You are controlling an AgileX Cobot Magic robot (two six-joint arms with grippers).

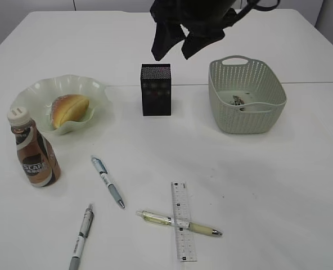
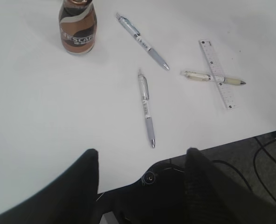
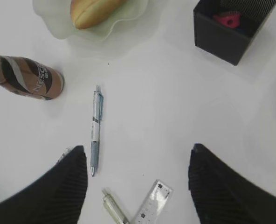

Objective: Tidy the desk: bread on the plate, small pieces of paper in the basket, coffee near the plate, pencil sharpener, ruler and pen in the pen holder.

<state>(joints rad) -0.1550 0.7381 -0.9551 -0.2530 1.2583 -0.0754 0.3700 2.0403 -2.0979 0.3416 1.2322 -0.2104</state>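
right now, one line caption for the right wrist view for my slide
Open right gripper hovering over the desk, above a blue pen, the coffee and the pen holder.

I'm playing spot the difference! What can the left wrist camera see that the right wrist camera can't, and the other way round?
Only the left wrist camera shows the whole grey pen lying by itself and the table's edge. Only the right wrist camera shows the golden bun on the wavy pale green glass plate and the black mesh pen holder with something pink inside. Both show the brown coffee bottle, blue-striped pen and clear plastic ruler.
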